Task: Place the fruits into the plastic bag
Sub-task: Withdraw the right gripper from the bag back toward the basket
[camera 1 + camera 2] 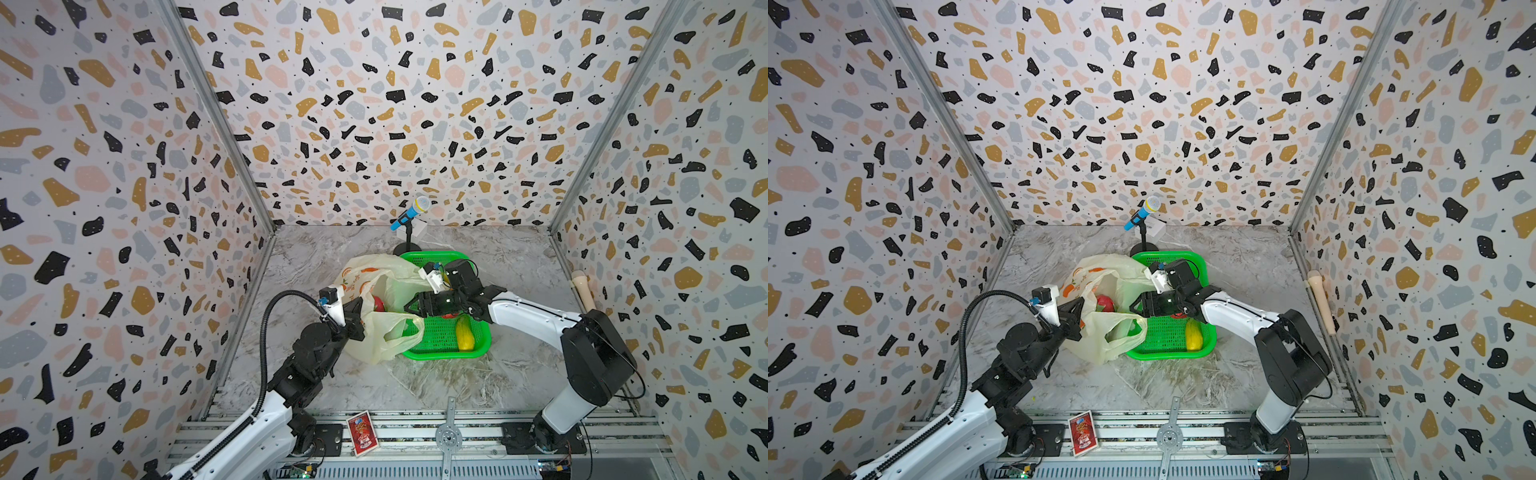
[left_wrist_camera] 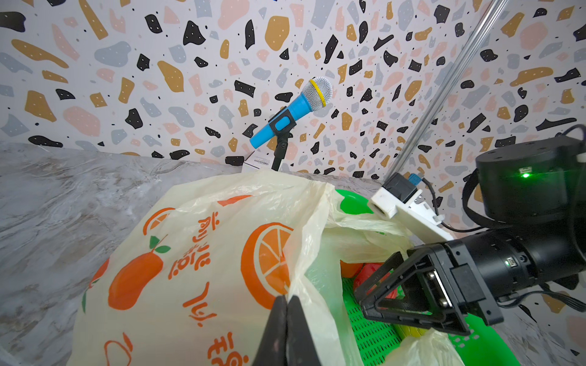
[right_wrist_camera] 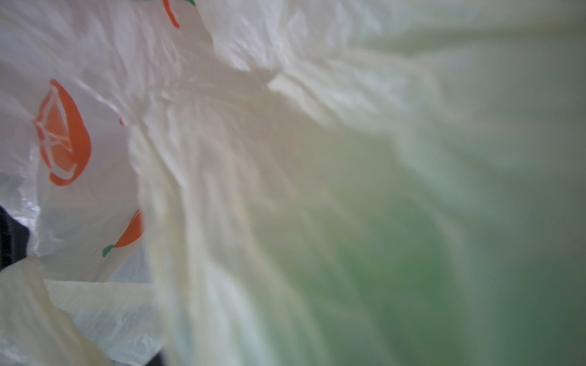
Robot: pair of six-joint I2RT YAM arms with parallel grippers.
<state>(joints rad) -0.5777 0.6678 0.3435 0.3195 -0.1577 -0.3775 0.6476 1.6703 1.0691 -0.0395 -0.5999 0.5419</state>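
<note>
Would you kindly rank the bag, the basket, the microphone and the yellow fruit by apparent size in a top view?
1. bag and basket: about alike; the basket is partly covered, so unranked.
2. microphone: longer, thinner.
3. yellow fruit: shorter, thicker; close to the microphone.

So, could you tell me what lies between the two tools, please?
The open mouth of the plastic bag, with a red fruit inside, in both top views.
</note>
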